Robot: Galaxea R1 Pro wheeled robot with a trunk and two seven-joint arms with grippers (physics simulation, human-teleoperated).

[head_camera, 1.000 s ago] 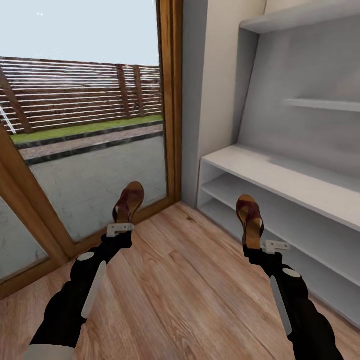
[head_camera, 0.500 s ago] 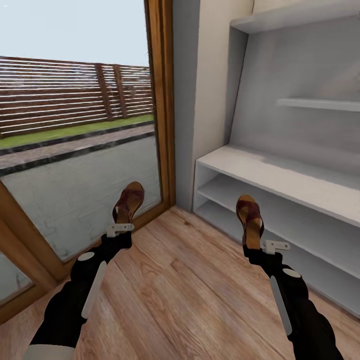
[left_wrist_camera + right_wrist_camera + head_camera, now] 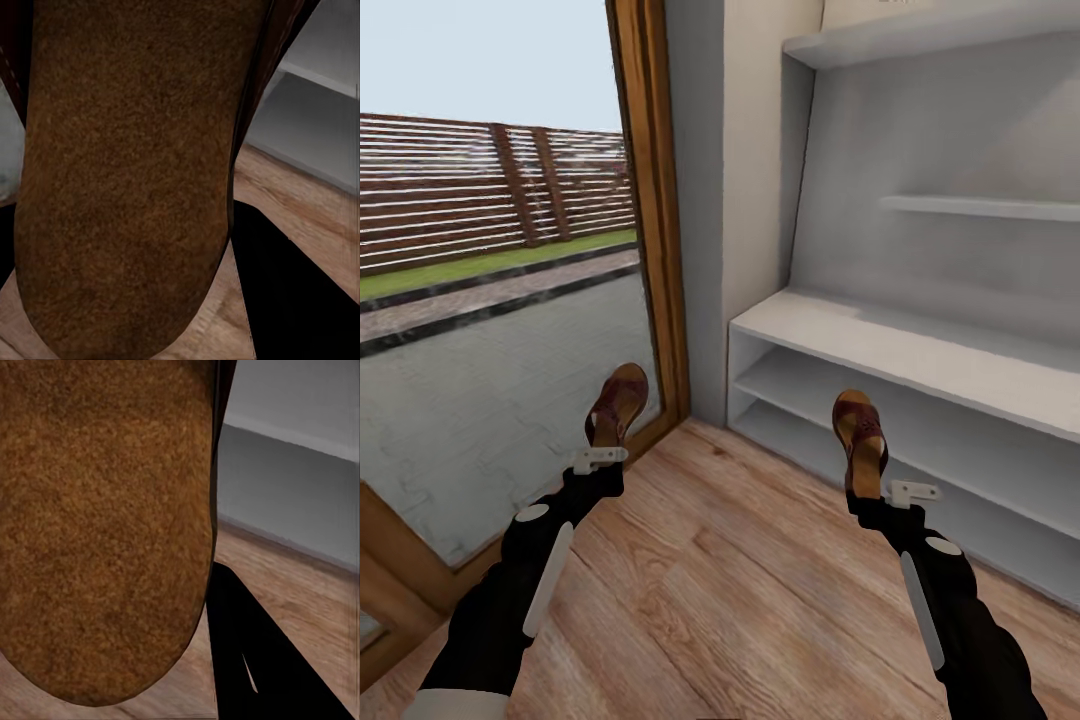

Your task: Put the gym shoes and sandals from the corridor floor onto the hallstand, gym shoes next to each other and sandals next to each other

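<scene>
I held one dark brown sandal in each claw, both lifted clear of the wood-plank corridor floor (image 3: 730, 560). My left claw (image 3: 600, 459) was clamped on the heel of the left sandal (image 3: 618, 402), whose toe pointed up and away from me toward a glass door (image 3: 510, 380) with a wooden frame. My right claw (image 3: 905, 492) was clamped on the heel of the right sandal (image 3: 861, 438), which stood nearly upright beyond the claw, its woven strap facing me. From my left wrist, the tan-brown footbed (image 3: 127, 172) lay right against the camera; my right wrist saw the same of the other footbed (image 3: 105, 525). The light grey hallstand (image 3: 900, 345) stood just beyond my right claw, its two open compartments behind the right sandal, with two wall shelves above it.
</scene>
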